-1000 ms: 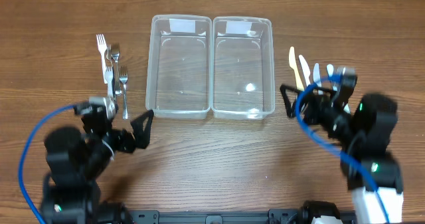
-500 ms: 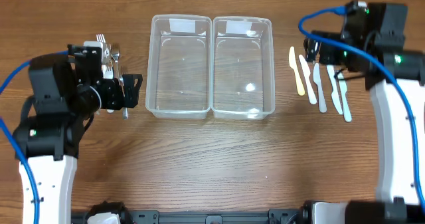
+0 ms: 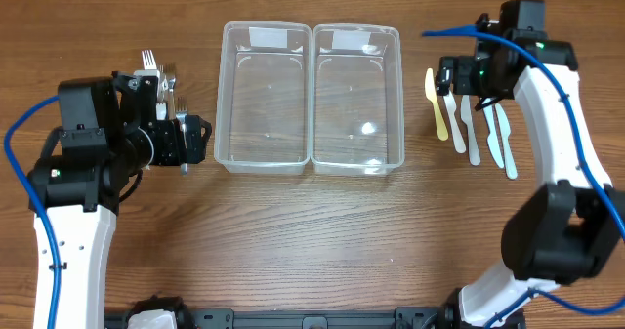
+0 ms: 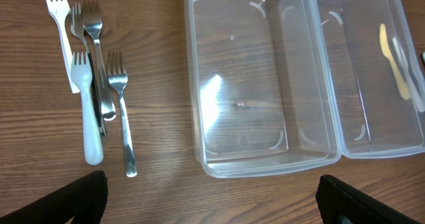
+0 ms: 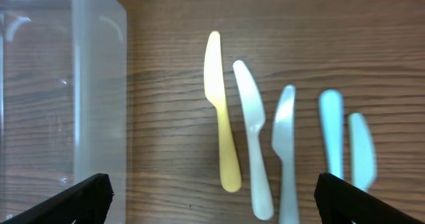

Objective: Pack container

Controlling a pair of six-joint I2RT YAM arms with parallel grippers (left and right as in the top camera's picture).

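Two clear plastic containers stand side by side at the table's middle: the left one (image 3: 266,95) and the right one (image 3: 356,97), both empty. Several forks (image 3: 166,100) lie left of them, also in the left wrist view (image 4: 93,84). Several plastic knives (image 3: 469,124) lie right of them, one yellow (image 5: 219,111), the others white or pale blue (image 5: 255,137). My left gripper (image 3: 190,139) is open and empty above the forks' handle ends, its fingertips at the bottom corners of its wrist view (image 4: 212,201). My right gripper (image 3: 467,75) is open and empty above the knives (image 5: 212,197).
The table is bare brown wood (image 3: 312,241). Blue cables run along both arms.
Both arms have come up from the near edge to the table's sides. The left gripper now hovers by the forks, the right one over the knives, shifted farther across the table.
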